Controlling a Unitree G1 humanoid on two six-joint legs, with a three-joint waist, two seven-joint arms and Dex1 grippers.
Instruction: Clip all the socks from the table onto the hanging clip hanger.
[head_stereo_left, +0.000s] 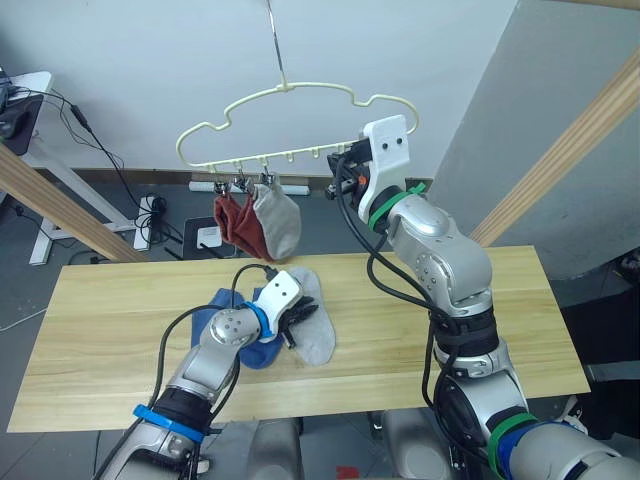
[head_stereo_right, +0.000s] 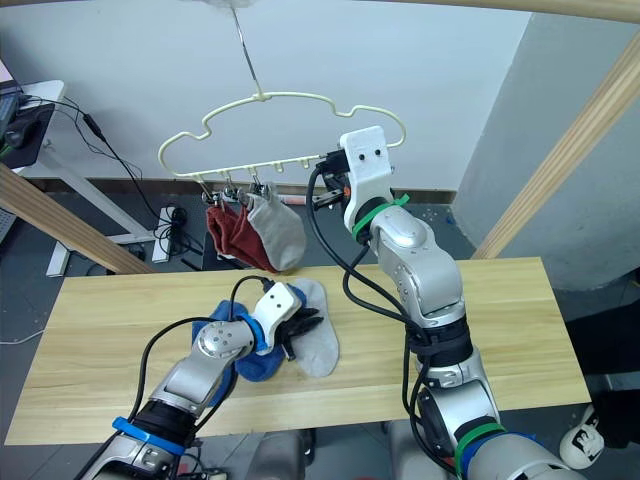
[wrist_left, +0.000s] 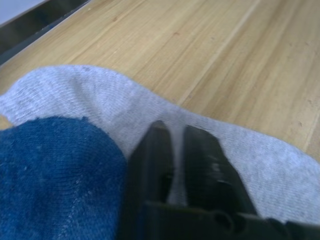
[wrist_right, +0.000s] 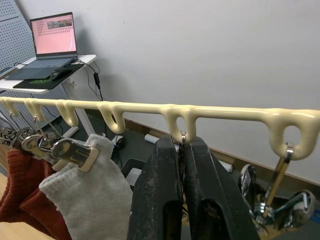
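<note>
Upper left of the head views: the hanger (head_stereo_left: 290, 125) hangs by its metal hook (head_stereo_left: 275, 40) above the far edge of the table (head_stereo_left: 100, 330). Its left clips carry two red socks (head_stereo_left: 238, 222) and one grey sock (head_stereo_left: 277, 222), bunched together and dangling just above the table's far edge. The right wrist view shows the clip (wrist_right: 70, 151) gripping the grey sock's cuff, with the red ones just behind it.

Lower centre-left: the left gripper (head_stereo_left: 300, 318) is down on the table, over a pile of socks. A blue sock (head_stereo_left: 262, 352) lies beside and partly under the gripper; a second grey sock (head_stereo_left: 318, 330) lies flat to its right, touching the blue one. In the left wrist view the two black fingers (wrist_left: 155, 165) stand close together with a narrow gap, pressed onto the grey sock (wrist_left: 90, 100), a fold of grey fabric between them; the blue sock (wrist_left: 50, 180) overlaps that sock's edge. Whether the fabric is firmly pinched cannot be told.

Centre-right: the right gripper (wrist_right: 181, 145) is raised to the hanger's lower bar, right of the hung socks. Its fingers (wrist_right: 160, 180) are nearly together around the thin wire link of a clip, just under a loop of the bar. One more silver clip hangs free to the right.
</note>
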